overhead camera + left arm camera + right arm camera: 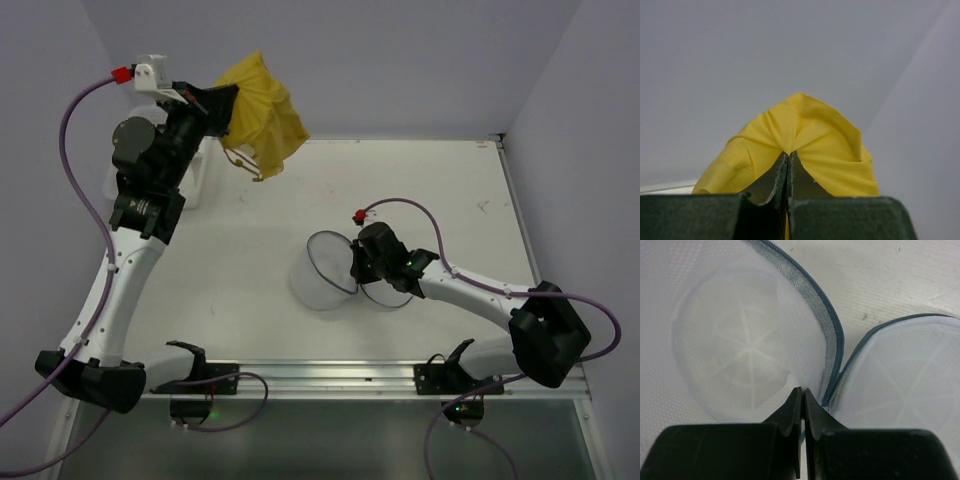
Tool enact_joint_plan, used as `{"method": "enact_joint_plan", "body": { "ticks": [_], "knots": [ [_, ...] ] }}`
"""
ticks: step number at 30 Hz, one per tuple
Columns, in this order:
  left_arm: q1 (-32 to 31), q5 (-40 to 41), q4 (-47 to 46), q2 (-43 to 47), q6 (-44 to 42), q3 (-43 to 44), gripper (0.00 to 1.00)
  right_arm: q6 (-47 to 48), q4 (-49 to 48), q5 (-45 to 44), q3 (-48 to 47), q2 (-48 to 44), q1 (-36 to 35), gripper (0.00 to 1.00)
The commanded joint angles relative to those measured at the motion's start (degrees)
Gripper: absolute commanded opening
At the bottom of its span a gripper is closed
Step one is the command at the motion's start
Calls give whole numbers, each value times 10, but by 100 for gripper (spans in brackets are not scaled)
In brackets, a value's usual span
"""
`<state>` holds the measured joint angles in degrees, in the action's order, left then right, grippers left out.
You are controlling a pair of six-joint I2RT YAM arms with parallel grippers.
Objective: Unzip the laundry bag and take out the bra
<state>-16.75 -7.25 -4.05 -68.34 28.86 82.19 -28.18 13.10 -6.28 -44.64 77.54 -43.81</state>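
So your left claw (pixel 790 156) is clamping down tight on the crumpled bright yellow fabric bra (pixel 810 132). Its fingers are pressing together, with the cloth bunching up right above the tips and draping down either side. The bra is hanging well up off the white table (pixel 250 250), far from your other arm.

Your right claw (pixel 801 392) is pinching too, closed on the edge of the small round white mesh laundry bag (pixel 740 340), right beside its grey-blue zipper rim (pixel 832 340). The bag is lying unzipped on the table, one half spreading out left of the fingertips and the other sitting just right of them.
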Motion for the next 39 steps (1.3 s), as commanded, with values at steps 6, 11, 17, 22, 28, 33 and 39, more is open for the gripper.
{"method": "enact_joint_plan", "body": {
  "ticks": [6,11,17,22,28,33,39],
  "knots": [
    [192,36,139,-157,-129,109,0,23,10,40,-26,-8,2,0],
    [283,8,176,-295,-151,241,0,35,32,50,-33,-21,3,0],
    [343,-102,202,-468,-192,435,0,32,57,56,-60,-21,5,0],
    [368,-136,175,-503,-236,423,0,36,68,58,-70,-21,6,0],
    [368,-124,193,-495,-286,290,0,41,73,60,-76,-2,8,0],
    [368,-16,202,-477,-301,196,0,48,72,60,-87,13,7,0],
    [369,-21,194,-477,-251,167,41,52,61,73,-85,18,7,0]
  ]
}}
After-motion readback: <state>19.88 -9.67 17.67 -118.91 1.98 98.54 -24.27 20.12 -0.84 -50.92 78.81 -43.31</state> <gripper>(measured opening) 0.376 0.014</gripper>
